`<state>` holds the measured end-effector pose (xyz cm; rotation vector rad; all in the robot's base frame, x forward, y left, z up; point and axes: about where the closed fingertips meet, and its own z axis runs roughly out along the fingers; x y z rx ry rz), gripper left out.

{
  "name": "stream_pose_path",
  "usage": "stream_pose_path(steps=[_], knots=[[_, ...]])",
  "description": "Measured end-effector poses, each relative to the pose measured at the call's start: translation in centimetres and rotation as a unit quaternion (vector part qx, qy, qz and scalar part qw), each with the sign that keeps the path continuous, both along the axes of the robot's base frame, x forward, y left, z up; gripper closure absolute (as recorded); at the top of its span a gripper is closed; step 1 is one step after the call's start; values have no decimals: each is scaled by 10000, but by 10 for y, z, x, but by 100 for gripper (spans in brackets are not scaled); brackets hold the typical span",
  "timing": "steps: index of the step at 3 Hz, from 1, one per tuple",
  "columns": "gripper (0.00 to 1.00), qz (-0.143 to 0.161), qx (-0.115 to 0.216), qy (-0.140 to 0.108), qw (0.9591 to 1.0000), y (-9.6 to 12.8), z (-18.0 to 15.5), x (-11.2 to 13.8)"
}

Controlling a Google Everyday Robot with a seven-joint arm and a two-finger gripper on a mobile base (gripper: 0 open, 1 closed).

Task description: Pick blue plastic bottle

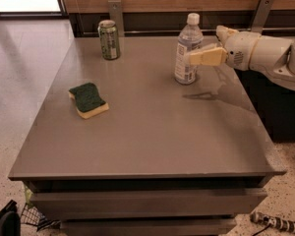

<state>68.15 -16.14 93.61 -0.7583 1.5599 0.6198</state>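
The blue plastic bottle (185, 69) stands upright at the back right of the grey table (152, 136). It is clear, with a white cap and a pale printed label. My gripper (207, 45) reaches in from the right at the bottle's upper half. It is open, and its near tan finger (206, 57) lies against or just in front of the bottle's right side. The other finger (224, 32) is behind and to the right. Nothing is held.
A green drink can (108, 40) stands at the back left. A green-and-yellow sponge (89, 100) lies at the left middle. A wood-panelled wall with metal brackets (116, 10) runs behind the table. A striped object (276, 222) lies on the floor at the lower right.
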Motion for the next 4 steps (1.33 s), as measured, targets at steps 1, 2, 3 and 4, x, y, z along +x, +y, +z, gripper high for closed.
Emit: stream_pose_path(steps=[1, 2, 3, 4], knots=[[0, 23, 86, 74, 9999, 20, -13, 2], [3, -38, 117, 163, 9998, 33, -29, 8], [26, -10, 118, 159, 9998, 35, -28, 8], [49, 10, 120, 160, 9998, 38, -28, 8]])
